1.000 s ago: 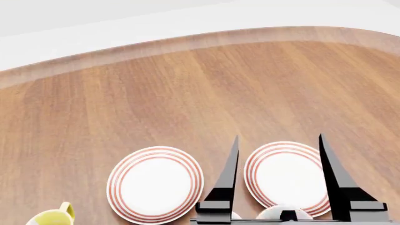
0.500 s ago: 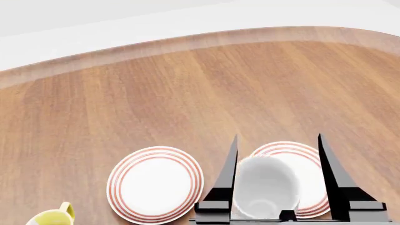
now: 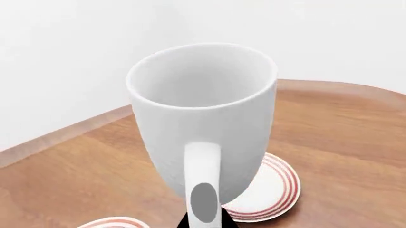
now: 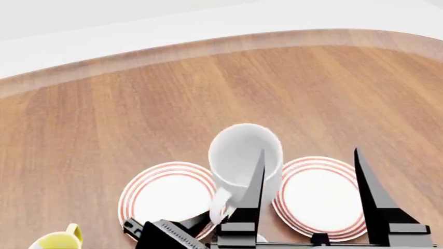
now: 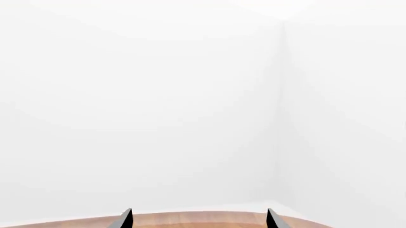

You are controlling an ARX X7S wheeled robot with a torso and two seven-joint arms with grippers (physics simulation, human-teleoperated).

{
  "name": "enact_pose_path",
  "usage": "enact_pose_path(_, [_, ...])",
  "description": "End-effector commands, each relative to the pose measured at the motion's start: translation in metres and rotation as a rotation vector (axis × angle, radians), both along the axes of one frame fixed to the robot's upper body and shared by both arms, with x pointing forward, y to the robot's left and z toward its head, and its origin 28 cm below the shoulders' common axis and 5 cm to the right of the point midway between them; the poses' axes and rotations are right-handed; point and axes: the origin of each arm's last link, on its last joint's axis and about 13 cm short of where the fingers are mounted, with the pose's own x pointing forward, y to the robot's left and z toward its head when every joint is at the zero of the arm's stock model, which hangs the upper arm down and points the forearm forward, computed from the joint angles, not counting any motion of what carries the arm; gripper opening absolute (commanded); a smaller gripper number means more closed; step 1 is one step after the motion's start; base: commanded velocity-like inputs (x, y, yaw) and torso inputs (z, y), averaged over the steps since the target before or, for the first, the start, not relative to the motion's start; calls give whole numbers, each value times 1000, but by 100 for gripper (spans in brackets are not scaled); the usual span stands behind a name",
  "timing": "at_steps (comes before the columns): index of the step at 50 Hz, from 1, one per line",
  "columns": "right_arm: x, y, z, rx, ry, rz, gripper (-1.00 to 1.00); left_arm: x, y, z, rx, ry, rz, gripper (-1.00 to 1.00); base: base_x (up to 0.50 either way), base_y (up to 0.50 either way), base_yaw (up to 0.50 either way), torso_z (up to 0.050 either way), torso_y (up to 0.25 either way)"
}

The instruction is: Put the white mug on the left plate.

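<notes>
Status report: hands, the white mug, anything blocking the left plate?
Left hand shut on white mug by its handle, held aloft. Right hand open, empty. Left plate bare, nothing blocking.

Bright, even, shadowless render; sharp focus throughout; head view bows at edges.

Head view high over table (image 4: 138, 104); wrist views low, outward.

I see the white mug (image 4: 244, 155) as plain glossy white all over, handle included, against a worktop (image 4: 138, 104) of warm brown wood grain. Both plates, the left plate (image 4: 169, 199) and its twin (image 4: 322, 199), are white with thin red concentric rings at the rim. At the worktop's near left corner shows a yellow mug (image 4: 59, 239); my tools (image 4: 308, 202) are black.
</notes>
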Motion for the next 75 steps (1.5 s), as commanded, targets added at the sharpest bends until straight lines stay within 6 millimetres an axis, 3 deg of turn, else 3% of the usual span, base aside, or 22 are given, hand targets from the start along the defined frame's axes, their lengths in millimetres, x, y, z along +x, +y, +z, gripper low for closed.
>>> enact_pose_path(1, [-1,-1,0,1,0,-2,100,21,16,8,-27,-9,85,-100,0,0,0,0,0])
enact_pose_path(25, [0,-1,-1,3,3,-4,100,62,52,12,-79,-8,286,-100,0,0,0,0,0])
enact_pose_path(35, [0,-1,-1,6,1,-3,100,79,57,13,-80,-2,336,-100,0,0,0,0,1])
enact_pose_path(75, [0,-1,-1,17,0,3,100,91,55,-26,-52,120,372,-100,0,0,0,0,0])
